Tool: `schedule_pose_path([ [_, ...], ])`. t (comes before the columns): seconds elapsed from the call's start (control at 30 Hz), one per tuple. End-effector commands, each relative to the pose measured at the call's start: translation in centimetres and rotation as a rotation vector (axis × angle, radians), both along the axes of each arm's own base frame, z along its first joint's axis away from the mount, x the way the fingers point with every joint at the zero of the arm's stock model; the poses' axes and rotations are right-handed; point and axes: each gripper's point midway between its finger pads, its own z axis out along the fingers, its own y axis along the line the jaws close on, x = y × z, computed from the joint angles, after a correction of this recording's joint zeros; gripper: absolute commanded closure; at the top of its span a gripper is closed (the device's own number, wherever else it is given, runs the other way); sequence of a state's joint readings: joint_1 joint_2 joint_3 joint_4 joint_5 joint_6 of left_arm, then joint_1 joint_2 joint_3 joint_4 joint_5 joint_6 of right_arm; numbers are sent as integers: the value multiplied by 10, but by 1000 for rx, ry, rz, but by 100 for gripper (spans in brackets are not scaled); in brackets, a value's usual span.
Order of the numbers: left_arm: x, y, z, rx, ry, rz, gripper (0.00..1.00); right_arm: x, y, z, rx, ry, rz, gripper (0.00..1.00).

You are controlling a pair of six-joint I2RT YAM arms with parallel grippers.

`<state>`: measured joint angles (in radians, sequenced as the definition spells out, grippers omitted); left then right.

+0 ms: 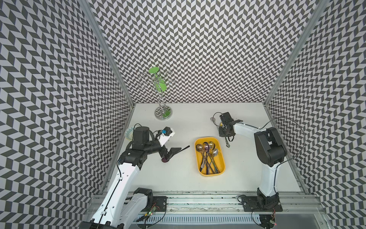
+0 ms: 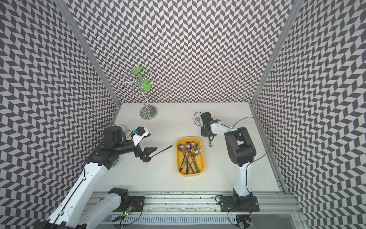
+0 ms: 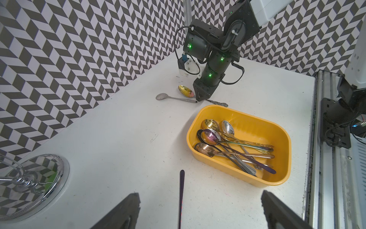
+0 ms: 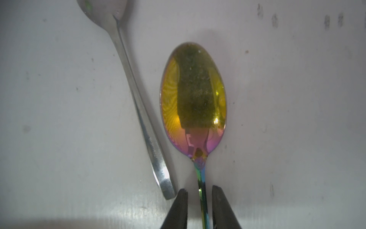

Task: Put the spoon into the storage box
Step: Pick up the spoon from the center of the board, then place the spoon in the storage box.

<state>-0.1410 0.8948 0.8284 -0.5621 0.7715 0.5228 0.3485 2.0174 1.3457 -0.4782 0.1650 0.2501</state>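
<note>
Right pincer [image 4: 200,189] astride spoon [image 4: 193,95] handle; bowl toward back wall [image 1: 198,59].

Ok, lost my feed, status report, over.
Left gripper open, above dark spoon. Right gripper astride rainbow spoon handle, jaws not touching. Silver spoon close beside, apart.

Storage box [image 1: 210,174] mid-table [image 1: 178,178], spoon pile [image 1: 208,156] in it. Behind box: loose spoon [image 4: 193,95], handle between right gripper [image 4: 200,198] jaws; second spoon [image 4: 136,103] just beside, on its left. Left of box: third spoon [image 1: 182,149], under left gripper [image 3: 198,210]. Stand [image 1: 162,114] back left; bowl [image 1: 129,132] at left edge.

storage box [image 1: 210,174]: yellow | spoon [image 4: 193,95]: iridescent gold-pink | walls [image 1: 198,49]: black-white chevron | table [image 1: 178,174]: white
</note>
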Motion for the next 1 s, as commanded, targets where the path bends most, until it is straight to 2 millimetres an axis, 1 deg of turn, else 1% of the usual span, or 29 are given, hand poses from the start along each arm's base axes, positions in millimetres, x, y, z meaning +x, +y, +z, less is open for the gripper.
schedule_pose_path([
  [0.0,1,2,8,2,-23,10,1,-13,-13,-25,-53,68,-9,81],
  [0.07,0,3,8,3,-29,10,0,-15,-15,-26,-66,67,-13,86],
  [0.17,-1,3,5,5,-30,10,0,-21,-18,-30,-78,83,-11,90],
  [0.27,1,4,10,8,-33,16,0,-24,-23,-23,-93,66,-24,96],
  [0.33,-1,4,8,7,-37,16,0,-25,-22,-17,-84,54,-21,100],
  [0.37,-2,4,6,8,-36,13,0,-26,-20,-13,-77,52,-17,100],
  [0.5,0,4,10,11,-32,17,1,-32,-20,8,-53,24,-18,100],
  [0.57,-2,4,7,11,-36,11,0,-35,-16,19,-18,2,-7,100],
  [0.63,-2,4,3,15,-38,6,0,-40,-11,29,7,-4,7,100],
  [0.73,1,5,7,21,-36,18,1,-51,-8,45,28,-22,14,100],
  [0.8,3,6,7,27,-41,30,0,-58,-1,57,67,-44,29,100],
  [0.9,4,8,0,37,-42,35,0,-69,12,72,109,-57,64,100],
  [0.97,6,8,4,39,-38,45,0,-78,19,83,120,-71,75,100],
])
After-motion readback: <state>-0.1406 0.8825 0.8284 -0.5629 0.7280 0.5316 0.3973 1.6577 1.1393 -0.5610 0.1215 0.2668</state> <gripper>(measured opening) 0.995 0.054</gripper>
